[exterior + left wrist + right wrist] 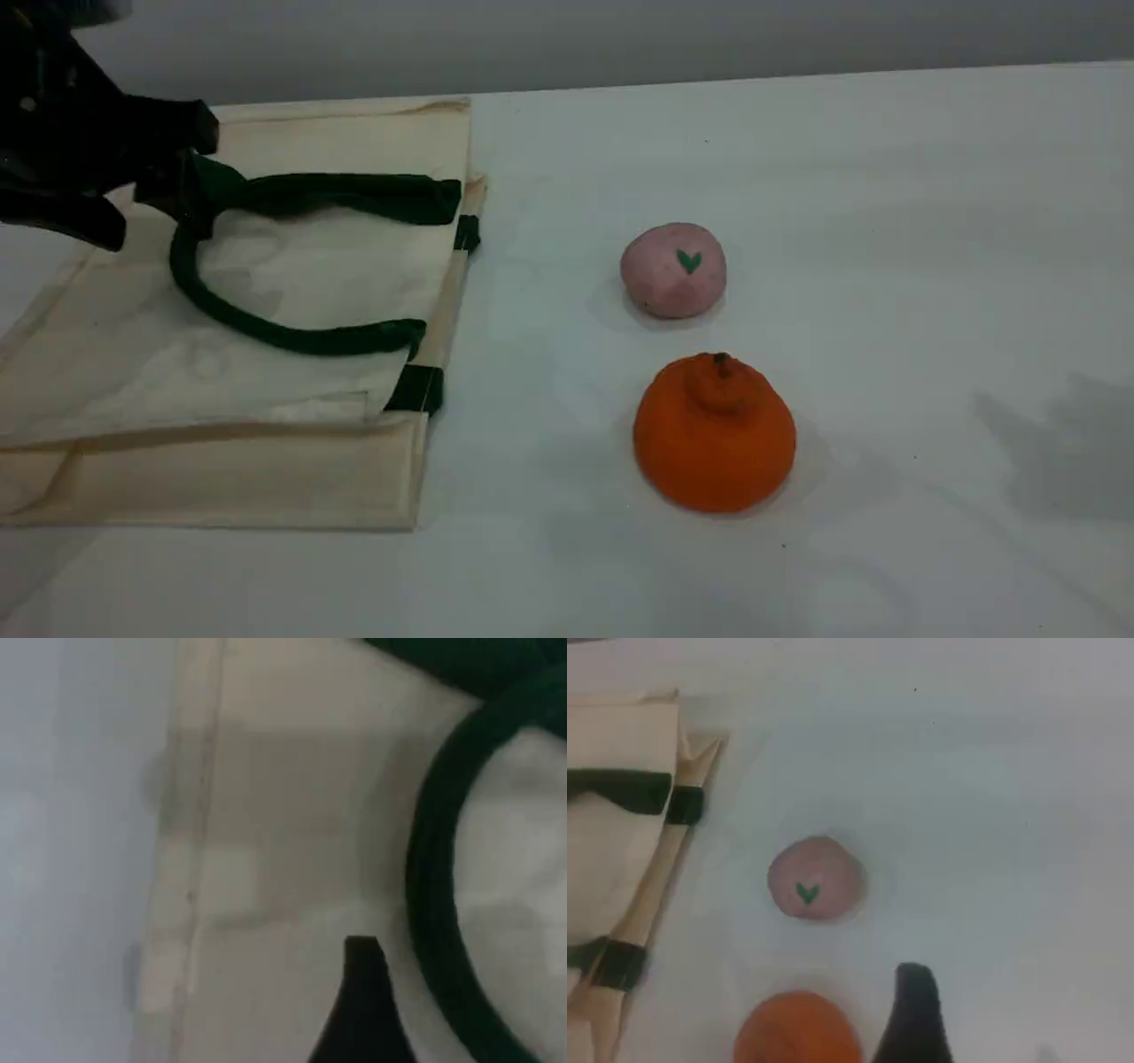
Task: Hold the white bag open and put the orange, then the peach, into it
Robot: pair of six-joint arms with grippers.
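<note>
Left tool (173, 173) reaches low over white bag (292, 275), beside its green handle (266, 195); right tool's (914, 1019) spread unclear.

White desk (886, 221), matte, filling nearly the whole scene view. Far edge slanting up toward the right. Behind it, plain grey wall (620, 35). Soft, even light; faint grey shadows near the right edge.

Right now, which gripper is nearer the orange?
Right. The right gripper hangs above the table just beside the orange; the left gripper is far off, at the white bag's green handle.
</note>
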